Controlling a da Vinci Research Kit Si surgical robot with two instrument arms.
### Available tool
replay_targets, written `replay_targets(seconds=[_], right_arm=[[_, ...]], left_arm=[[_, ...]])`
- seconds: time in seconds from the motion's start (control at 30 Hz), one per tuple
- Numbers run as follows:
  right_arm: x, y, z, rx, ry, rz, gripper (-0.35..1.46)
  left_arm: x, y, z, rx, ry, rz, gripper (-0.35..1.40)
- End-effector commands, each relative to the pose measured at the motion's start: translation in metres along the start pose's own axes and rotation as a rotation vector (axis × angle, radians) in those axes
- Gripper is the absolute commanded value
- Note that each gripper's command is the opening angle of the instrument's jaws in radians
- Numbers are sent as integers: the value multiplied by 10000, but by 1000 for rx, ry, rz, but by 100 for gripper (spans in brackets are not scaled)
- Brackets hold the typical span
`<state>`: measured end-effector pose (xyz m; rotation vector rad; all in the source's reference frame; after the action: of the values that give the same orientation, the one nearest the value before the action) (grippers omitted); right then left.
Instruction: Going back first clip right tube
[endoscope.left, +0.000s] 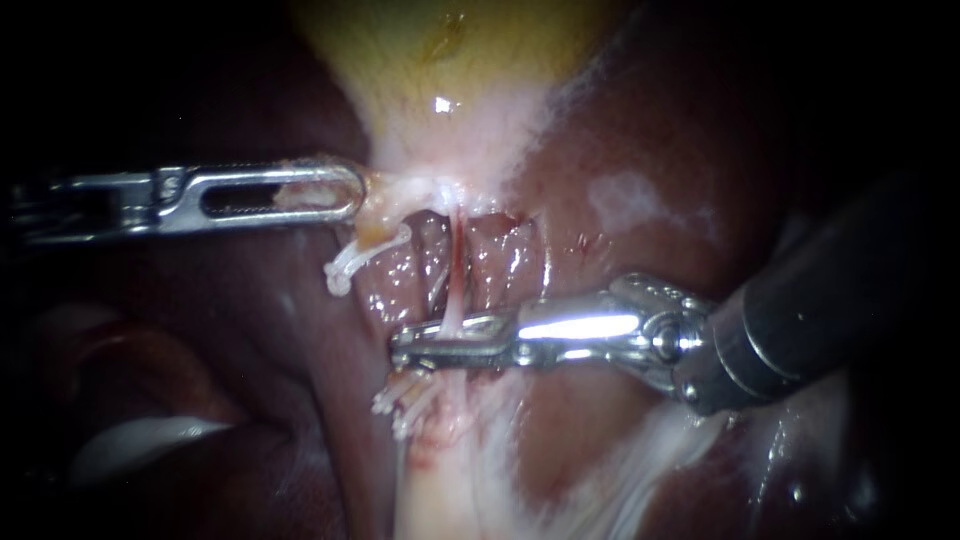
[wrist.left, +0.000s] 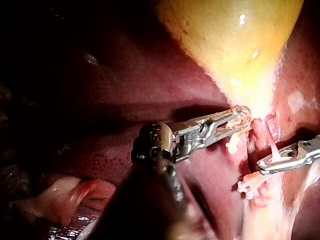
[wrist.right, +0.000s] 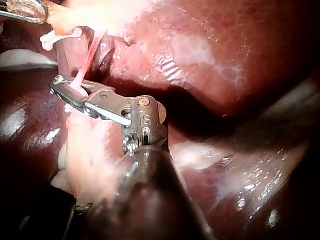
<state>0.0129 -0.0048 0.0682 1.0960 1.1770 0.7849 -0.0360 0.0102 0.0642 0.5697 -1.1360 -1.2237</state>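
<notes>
Both instruments gripping.
The left instrument (endoscope.left: 350, 190) clenches the gallbladder (endoscope.left: 470, 70) neck; nearer, the right instrument (endoscope.left: 405, 345) clamps the thin right tube (endoscope.left: 455, 290).

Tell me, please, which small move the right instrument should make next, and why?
Probably open the right instrument's jaws first, then ease it slowly straight back along its own shaft. The thin tube crosses its tip, so a sideways pull would likely drag the tube along. The left instrument has its pincer closed on the neck of the gallbladder and should simply hold there.
</notes>
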Motion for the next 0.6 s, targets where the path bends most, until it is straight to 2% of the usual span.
replay_targets(seconds=[0.03, 0.3, 0.43, 0.6], right_arm=[[0, 0, 0, 2, 1, -1, -35], [-1, -1, 0, 1, 2, -2, -35], [-3, -4, 3, -32, 18, -68, 40], [-3, -1, 4, -88, 43, -157, 50]], left_arm=[[0, 0, 0, -2, 1, -1, -35], [0, 0, 0, 1, 2, 0, -35], [1, 0, -1, 1, 3, 0, -35], [1, 0, -1, 1, 3, 0, -35]])
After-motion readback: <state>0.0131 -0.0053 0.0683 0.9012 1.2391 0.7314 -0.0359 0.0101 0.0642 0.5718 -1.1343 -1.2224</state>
